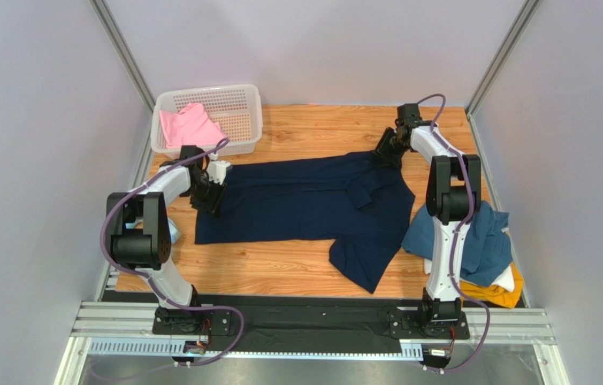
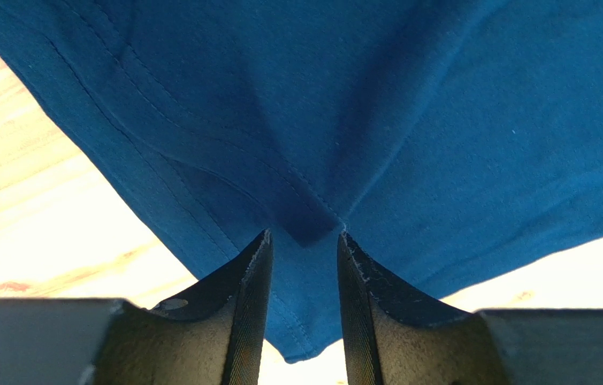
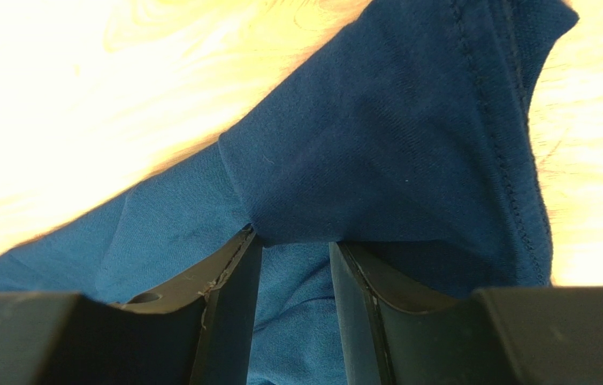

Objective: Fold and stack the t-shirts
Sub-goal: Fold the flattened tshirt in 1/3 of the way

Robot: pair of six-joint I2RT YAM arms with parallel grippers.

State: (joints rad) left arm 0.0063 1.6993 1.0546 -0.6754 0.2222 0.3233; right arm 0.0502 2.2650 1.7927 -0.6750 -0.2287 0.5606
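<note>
Bench [image 1: 280, 277]: wood-grain top. You see it bare on the near side of the navy t-shirt [image 1: 304, 200].

Navy t-shirt: your landmark and the biggest item. It lies spread across mid-bench, partly folded. Its left half is fairly flat, its right half is rumpled, and one flap trails toward the arm bases.

Left arm [image 1: 148, 220]: bent in toward the navy t-shirt's left edge.

Right arm [image 1: 445, 208]: reaches past the navy t-shirt's right side to its far right corner.

Basket [image 1: 240, 98]: white and slotted. It stands beyond the navy t-shirt's far left corner, near it but apart.

Teal t-shirt [image 1: 481, 237]: crumpled just beside the navy t-shirt's right edge, on top of a small heap.

Pink t-shirt [image 1: 188, 127]: bunched in the basket, beyond the navy t-shirt's left end.

Mustard t-shirt [image 1: 499, 295]: shows under the teal t-shirt, on the heap's near side.

White t-shirt [image 1: 507, 277]: only a sliver shows, between the teal and the mustard.

Left jaws: spread, over the navy t-shirt's left edge. In your left wrist view a corner of navy cloth runs back through the gap, with the fingers [image 2: 248, 305] standing off it on either side. Nothing is pinched.

Right jaws: spread, at the navy t-shirt's far right corner. In your right wrist view a folded lip of navy cloth sits at the fingertips and more cloth fills the gap. The fingers [image 3: 228, 313] are not closed on it.
</note>
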